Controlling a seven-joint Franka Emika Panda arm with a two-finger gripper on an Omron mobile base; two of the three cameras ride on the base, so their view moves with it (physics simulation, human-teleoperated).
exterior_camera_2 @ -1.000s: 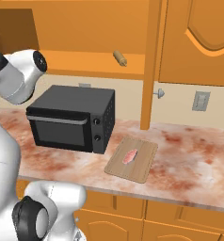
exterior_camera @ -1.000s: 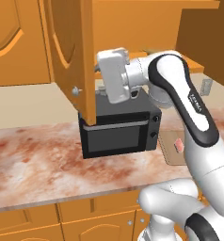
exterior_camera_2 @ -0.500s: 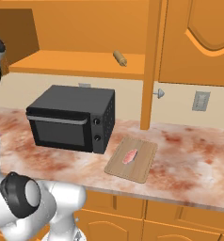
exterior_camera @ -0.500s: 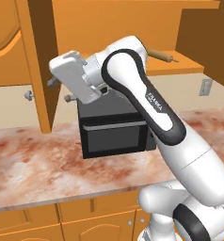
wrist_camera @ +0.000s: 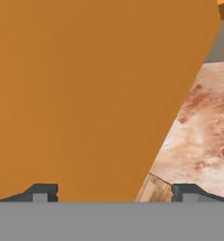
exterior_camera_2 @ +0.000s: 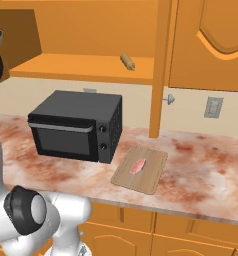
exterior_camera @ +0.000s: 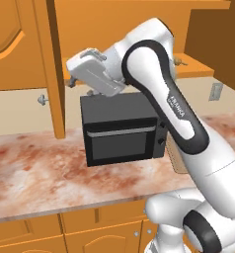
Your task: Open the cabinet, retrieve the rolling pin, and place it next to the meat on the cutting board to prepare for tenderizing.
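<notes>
Cabinet [exterior_camera_2: 191,45] doors are standing open; rolling pin [exterior_camera_2: 127,62] is lying on its shelf, fingers [wrist_camera: 41,192] spread wide, holding nothing.

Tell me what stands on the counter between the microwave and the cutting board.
Nothing: in the right base view the microwave and cutting board are separated by bare countertop.

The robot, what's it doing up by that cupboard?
It is getting ready to fetch a rolling pin. The cabinet doors are open, and the pin lies on the shelf inside. The arm is raised by the left door, and its gripper has its jaws open, holding nothing. Down on the counter, the meat waits on the cutting board beside a black microwave.
</notes>
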